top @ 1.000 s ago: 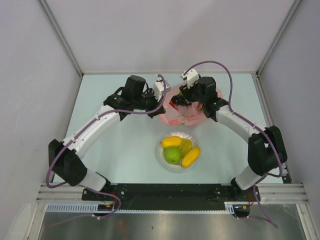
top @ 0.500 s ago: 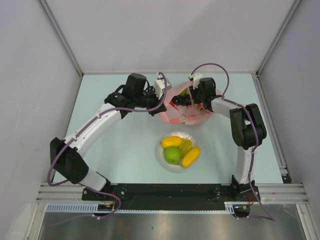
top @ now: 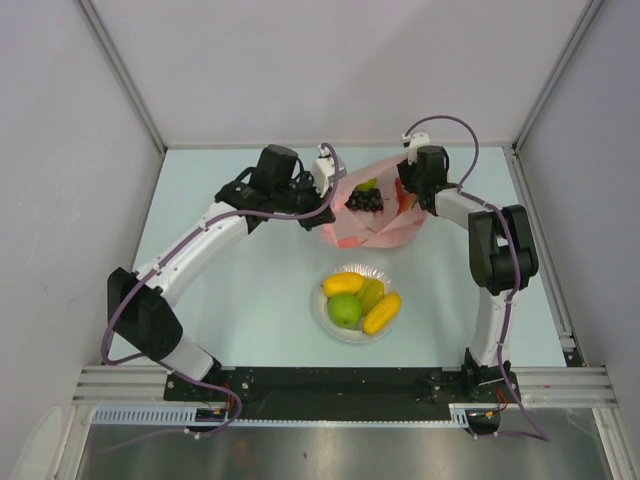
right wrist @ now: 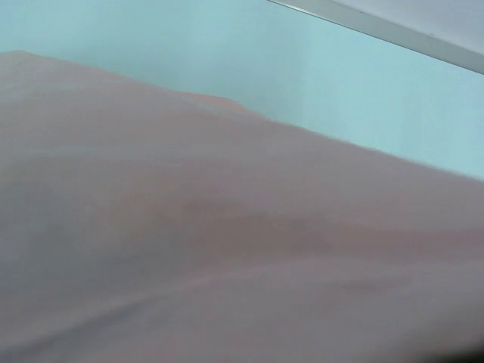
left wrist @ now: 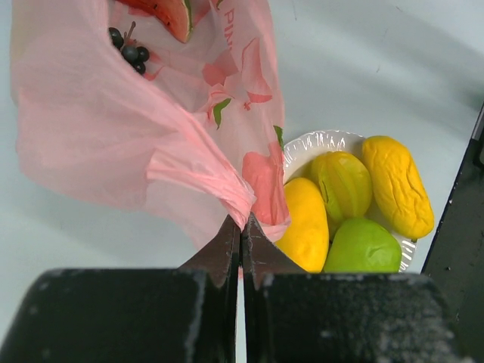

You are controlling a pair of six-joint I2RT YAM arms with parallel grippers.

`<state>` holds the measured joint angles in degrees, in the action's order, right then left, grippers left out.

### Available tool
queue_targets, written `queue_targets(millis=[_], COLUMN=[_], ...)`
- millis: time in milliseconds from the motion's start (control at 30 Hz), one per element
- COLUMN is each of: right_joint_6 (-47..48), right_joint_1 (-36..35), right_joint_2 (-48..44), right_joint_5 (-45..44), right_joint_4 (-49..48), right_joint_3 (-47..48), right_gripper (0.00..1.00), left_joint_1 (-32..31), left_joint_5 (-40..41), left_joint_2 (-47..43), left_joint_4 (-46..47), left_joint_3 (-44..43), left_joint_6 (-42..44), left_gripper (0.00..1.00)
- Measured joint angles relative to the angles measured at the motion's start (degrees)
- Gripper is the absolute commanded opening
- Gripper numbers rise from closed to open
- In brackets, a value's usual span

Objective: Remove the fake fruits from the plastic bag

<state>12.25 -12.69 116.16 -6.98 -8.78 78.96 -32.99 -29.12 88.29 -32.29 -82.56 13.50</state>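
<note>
The left gripper has its fingers pressed together on a gathered fold of the pink plastic bag, pinching the film at the bag's near left edge and holding it up off the table; the bag's mouth gapes beyond, and inside it lie a dark grape bunch and a red watermelon slice; the overhead view also shows a small yellow-green fruit at the far side of the opening. The right gripper sits at the bag's far right edge; its wrist camera is filled with blurred pink film, so I cannot tell how its jaws stand. Just in front of the bag a white plate holds a yellow lemon-like fruit, a green apple, an orange-yellow oblong fruit and a yellow-green one between them, all touching.
</note>
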Motion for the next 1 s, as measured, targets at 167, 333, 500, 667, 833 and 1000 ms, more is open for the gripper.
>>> queue_targets(millis=[167,333,500,667,833,1000], right_joint_6=[1.2,1.8,2.6,3.2,5.4,5.8], right_joint_1=[2.6,3.5,3.8,4.1,4.3,4.6], right_joint_2=[0.1,0.9,2.5,4.3,5.2,3.7], right_joint_5=[-0.2,0.5,3.4,6.6,10.5,13.2], right_joint_4=[0.6,1.4,1.8,1.7,2.3,3.9], right_joint_3=[0.0,0.0,0.0,0.9,2.8,2.9], right_gripper=[0.62,0.62,0.62,0.35,0.00,0.00], left_joint_1=[0.0,0.0,0.0,-0.2,-0.4,-0.4], left_joint_5=[0.0,0.2,0.3,0.2,-0.3,-1.0], left_joint_2=[1.0,1.6,2.7,3.7,5.0,7.3], left_joint_4=[0.0,0.0,0.0,0.0,0.1,0.0], left_joint_3=[-0.7,-1.1,-1.6,-1.6,-1.7,-2.8], left_joint_6=[0.0,0.0,0.0,0.0,-1.1,-2.4], left_gripper=[0.00,0.00,0.00,0.00,0.00,0.00])
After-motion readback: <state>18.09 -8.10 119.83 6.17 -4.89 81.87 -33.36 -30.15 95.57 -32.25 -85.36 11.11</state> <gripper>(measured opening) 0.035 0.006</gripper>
